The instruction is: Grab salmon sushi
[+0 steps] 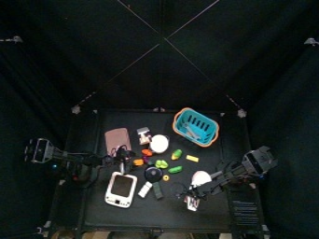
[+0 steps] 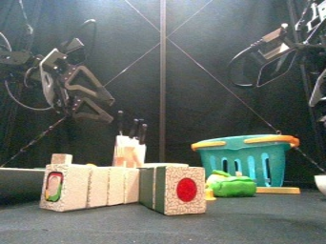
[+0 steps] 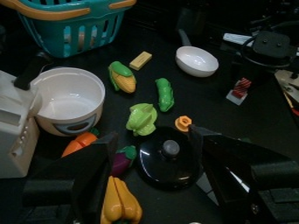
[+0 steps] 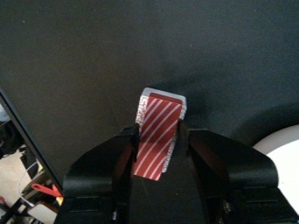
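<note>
Striped red and white, the salmon sushi [image 4: 159,131] fills the right wrist view, lying between the two jaws of the right end effector [image 4: 162,149], which stand apart on either side of it; whether their pads already touch the block cannot be told. The block rests on the black worktop [image 4: 105,52], just beside a small white frying pan, and in the left wrist view the sushi [image 3: 240,87] appears as a tiny red piece near the right arm. Seen from above, that arm reaches in low from the right, wrist angled down towards the sushi, a pose that suggests the grasp is about to be made rather than finished. The left end effector [image 3: 163,179] hangs idle on its own side with jaws apart, above a black pot lid [image 3: 170,161] and scattered toy vegetables, well clear of the teal basket [image 1: 196,122].
</note>
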